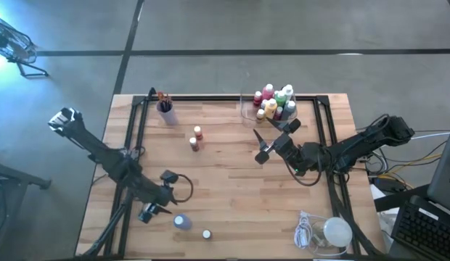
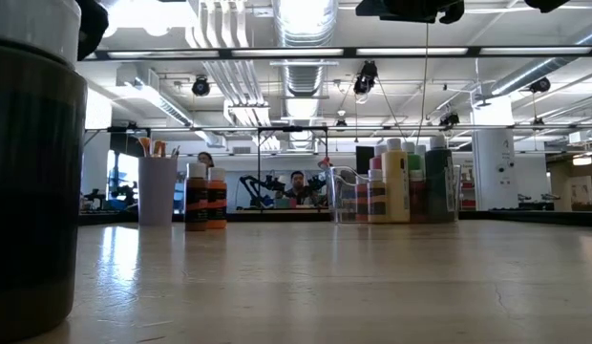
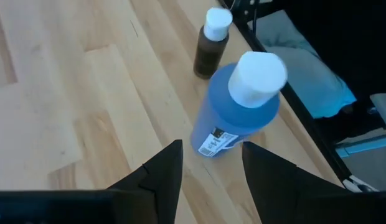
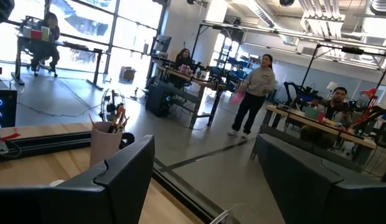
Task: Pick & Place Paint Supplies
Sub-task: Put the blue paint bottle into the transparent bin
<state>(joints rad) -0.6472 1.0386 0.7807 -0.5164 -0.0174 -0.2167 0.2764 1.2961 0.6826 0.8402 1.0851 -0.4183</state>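
We see the paint supplies split across the tabletop (image 1: 232, 181): most of the bottles stand packed together in the clear tray (image 1: 248, 109) at the far edge, which reads as the collecting place, and the brushes stand in the purple cup (image 1: 166, 114) at the far left. Two brown bottles (image 1: 196, 138) wait side by side near the middle, and two more stand near the front edge, a blue bottle (image 3: 235, 106) and a small dark bottle (image 3: 212, 41) just beyond it. Our left gripper (image 3: 208, 171) hovers over the blue bottle with its jaws partly apart and nothing between them; the bottle sits just ahead of the gap, so we judge this a line-up for a grasp around its body, since the pale cap is narrower. Our right gripper (image 1: 265, 143) hangs raised near the tray, its jaws wide and empty, pointing out at the room, probably waiting clear of the packed bottles. The white lump with its cord (image 1: 334, 232) lies at the front right corner, apart from all this.
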